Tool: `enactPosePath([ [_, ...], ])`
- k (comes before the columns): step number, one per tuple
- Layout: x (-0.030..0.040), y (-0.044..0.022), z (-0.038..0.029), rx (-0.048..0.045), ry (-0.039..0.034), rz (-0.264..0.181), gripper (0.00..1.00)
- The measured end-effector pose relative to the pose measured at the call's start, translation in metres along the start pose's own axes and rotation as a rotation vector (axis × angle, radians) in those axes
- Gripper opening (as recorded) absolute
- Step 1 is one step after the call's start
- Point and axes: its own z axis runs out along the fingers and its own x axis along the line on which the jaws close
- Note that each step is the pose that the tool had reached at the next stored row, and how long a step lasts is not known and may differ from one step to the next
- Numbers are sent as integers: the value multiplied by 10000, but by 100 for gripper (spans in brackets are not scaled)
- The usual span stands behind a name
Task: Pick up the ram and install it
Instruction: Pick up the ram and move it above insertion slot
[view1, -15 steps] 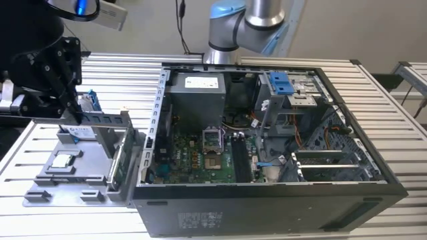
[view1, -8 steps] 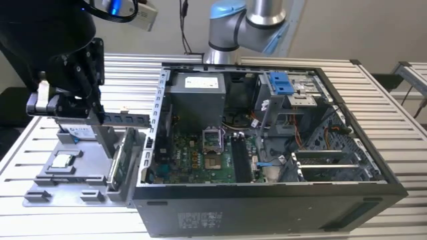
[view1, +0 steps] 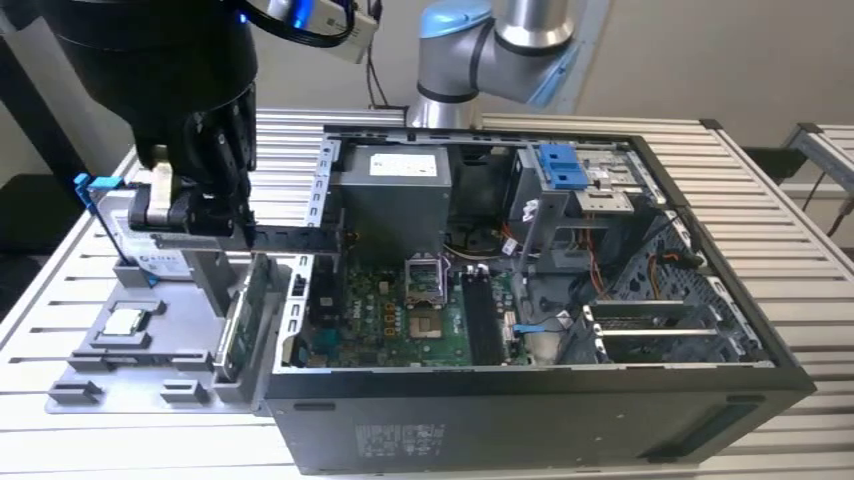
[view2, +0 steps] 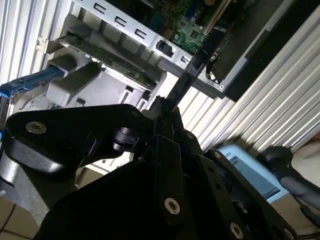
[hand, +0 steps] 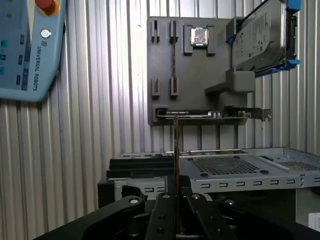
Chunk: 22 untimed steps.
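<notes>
My gripper (view1: 200, 222) hangs over the grey holder tray (view1: 140, 385) at the exterior view's left, shut on the ram (view1: 300, 237) near its middle. The ram is a long dark stick held level, and one end reaches over the left wall of the open computer case (view1: 534, 420). In the second wrist view the fingers (view2: 176, 125) pinch the ram (view2: 192, 70), which points toward the case edge. In the first wrist view the ram (hand: 176, 150) shows edge-on as a thin line above the gripper (hand: 176, 196). The dark memory slots (view1: 478, 312) lie on the green motherboard (view1: 387, 325) inside the case.
The tray also carries a silver hard drive with a blue frame (hand: 262, 37), a small square chip (hand: 200, 36) and an upright green card (view1: 238, 320). A grey power supply (view1: 394, 195) and drive cage (view1: 574, 190) stand inside the case. A teach pendant (hand: 25, 50) lies on the slatted table (view1: 400, 455).
</notes>
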Motion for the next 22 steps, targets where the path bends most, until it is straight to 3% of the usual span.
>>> enactPosePath([
  [10, -15, -351, -5, -17, 6, -209, 15],
  [22, -30, -714, -11, -37, 13, -453, 15],
])
